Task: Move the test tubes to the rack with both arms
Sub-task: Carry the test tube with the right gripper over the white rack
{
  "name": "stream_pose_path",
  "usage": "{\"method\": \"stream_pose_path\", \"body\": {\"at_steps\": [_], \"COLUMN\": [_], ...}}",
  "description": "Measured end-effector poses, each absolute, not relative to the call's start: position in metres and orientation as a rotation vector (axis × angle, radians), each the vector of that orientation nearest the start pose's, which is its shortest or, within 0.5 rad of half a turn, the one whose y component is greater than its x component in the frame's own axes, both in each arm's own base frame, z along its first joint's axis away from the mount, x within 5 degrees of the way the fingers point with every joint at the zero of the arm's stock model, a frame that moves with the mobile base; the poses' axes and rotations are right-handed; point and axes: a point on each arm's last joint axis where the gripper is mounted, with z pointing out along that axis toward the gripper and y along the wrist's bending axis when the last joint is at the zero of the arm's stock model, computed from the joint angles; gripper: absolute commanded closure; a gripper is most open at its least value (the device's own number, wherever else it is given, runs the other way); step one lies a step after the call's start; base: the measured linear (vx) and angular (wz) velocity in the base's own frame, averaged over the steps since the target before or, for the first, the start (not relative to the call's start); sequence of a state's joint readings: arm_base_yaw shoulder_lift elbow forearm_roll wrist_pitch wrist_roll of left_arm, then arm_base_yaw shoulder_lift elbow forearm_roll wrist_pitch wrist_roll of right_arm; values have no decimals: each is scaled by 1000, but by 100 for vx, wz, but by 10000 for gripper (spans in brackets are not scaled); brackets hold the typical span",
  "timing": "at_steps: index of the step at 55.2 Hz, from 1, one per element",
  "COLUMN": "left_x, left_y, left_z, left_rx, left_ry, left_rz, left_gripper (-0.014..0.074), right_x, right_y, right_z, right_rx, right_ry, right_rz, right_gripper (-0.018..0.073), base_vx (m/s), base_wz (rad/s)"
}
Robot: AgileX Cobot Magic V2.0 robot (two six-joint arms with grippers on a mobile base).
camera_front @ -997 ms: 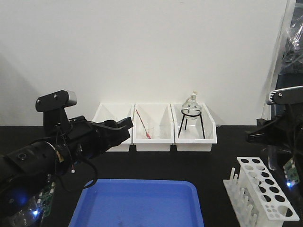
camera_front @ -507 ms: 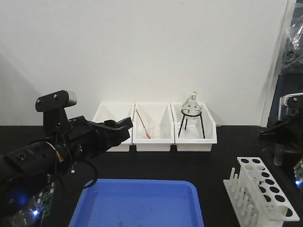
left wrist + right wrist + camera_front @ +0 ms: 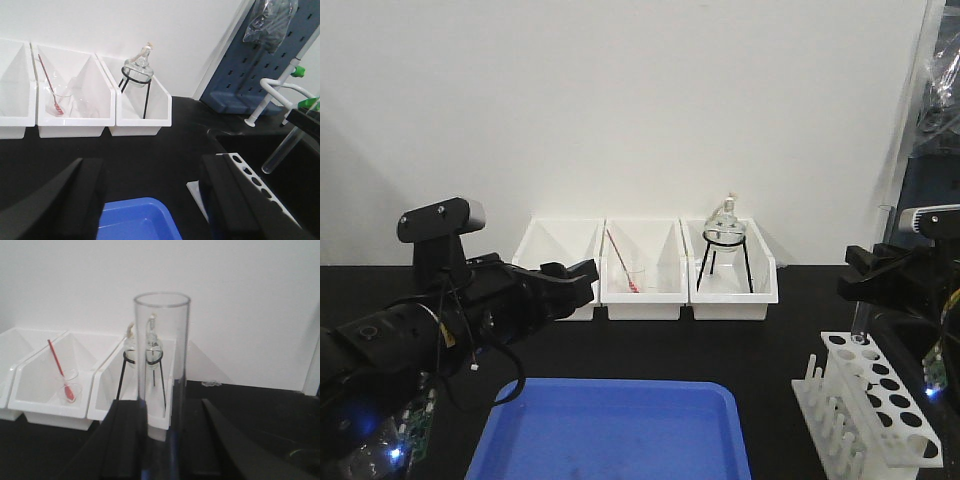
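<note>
1. Nearest the camera, the blue tray (image 3: 620, 386) shows no test tubes in the part that is in view, so where any remaining tubes lie cannot be told.
2. Just right of it on the black tabletop (image 3: 770, 330) stands the white rack (image 3: 880, 420). Every hole that can be seen looks unfilled, so no finished placement shows.
3. Over the rack's far end, the right gripper (image 3: 865, 285) has its jaws clenched on one test tube (image 3: 161, 365). The tube hangs open end up and slightly tilted, its round bottom just above or at the rim of a rear hole. Whether it has entered the hole is too fine to tell.
4. My reading: the task is at its first insertion, with the tube to be lowered and released, and any other tubes to follow.
5. Well apart on the left, the left gripper (image 3: 150, 172) hovers above the tabletop with jaws spread wide, grasping nothing.
6. Farthest back, three white bins (image 3: 640, 300) line the wall. The middle one holds a beaker with a red-tipped rod (image 3: 623, 265), the right one a flask on a tripod (image 3: 725, 235). Neither belongs to the task.
</note>
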State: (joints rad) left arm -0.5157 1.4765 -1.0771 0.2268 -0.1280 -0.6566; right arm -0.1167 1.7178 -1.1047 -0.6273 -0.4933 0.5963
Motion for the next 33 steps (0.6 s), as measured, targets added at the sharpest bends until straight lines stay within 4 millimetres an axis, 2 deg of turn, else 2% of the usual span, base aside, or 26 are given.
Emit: {"method": "stream_pose_path", "body": {"at_steps": [13,24,33], "left_x": [300,300,300], "left_y": [-173,-173,-173], "left_z": [335,335,335], "left_rx": [98,98,98], "left_ry": [1811,1811,1811], "left_rz": [-708,-708,-708], "left_gripper": [74,74,74], "right_x": [378,376,381], "right_y": [-23,-23,-23], "right_z": [247,246,230], "right_rx": [-41,-47,-42], "right_ry": [1671,1646,1668], "right_rz": [154,144,155], "right_gripper": [571,571,571], "base_vx": [0,0,0], "base_wz": [0,0,0]}}
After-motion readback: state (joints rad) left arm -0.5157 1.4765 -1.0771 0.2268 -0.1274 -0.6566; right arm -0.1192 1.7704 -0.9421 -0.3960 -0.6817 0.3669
